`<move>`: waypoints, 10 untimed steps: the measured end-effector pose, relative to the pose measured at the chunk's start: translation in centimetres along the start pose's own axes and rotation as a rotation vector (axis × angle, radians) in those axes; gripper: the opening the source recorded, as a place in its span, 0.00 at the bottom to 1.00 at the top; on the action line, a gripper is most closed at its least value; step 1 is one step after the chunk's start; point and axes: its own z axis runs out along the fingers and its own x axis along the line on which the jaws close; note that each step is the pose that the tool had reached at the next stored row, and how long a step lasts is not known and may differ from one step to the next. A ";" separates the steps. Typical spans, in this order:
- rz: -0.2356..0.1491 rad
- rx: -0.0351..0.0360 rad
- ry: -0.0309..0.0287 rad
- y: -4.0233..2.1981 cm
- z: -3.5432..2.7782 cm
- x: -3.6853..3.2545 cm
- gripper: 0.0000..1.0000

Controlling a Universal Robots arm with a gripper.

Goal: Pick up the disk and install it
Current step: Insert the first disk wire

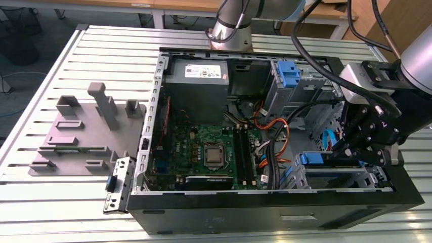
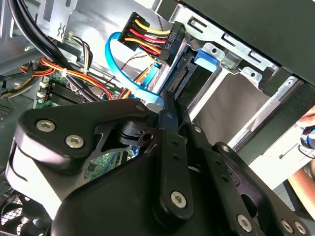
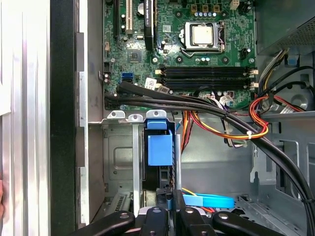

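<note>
Gripper [image 1: 364, 147] at frame right, jaws closed on disk [image 3: 160, 147], seated edge-on in drive cage [image 3: 118, 157]. Push straight, w/o snagging cables [image 3: 216, 105].

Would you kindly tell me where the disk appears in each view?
Exterior view: disk in the lower drive cage, at the exterior view's right.
Second wrist view: disk beside the black power plug.
First wrist view: disk edge-on in the cage, blue rail showing.
Shared landmark: the light-blue flat cable.

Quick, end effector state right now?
End effector: closed on the flat silver-metal disk with blue plastic side rails, standing edge-on in the drive bay.
</note>
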 end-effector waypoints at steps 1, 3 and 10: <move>0.000 0.0000 0.0000 0.00 -0.11 0.00 0.16; 0.000 0.0000 0.0002 0.01 -0.27 -0.01 0.16; 0.000 -0.0001 -0.0023 0.01 -0.25 -0.03 0.16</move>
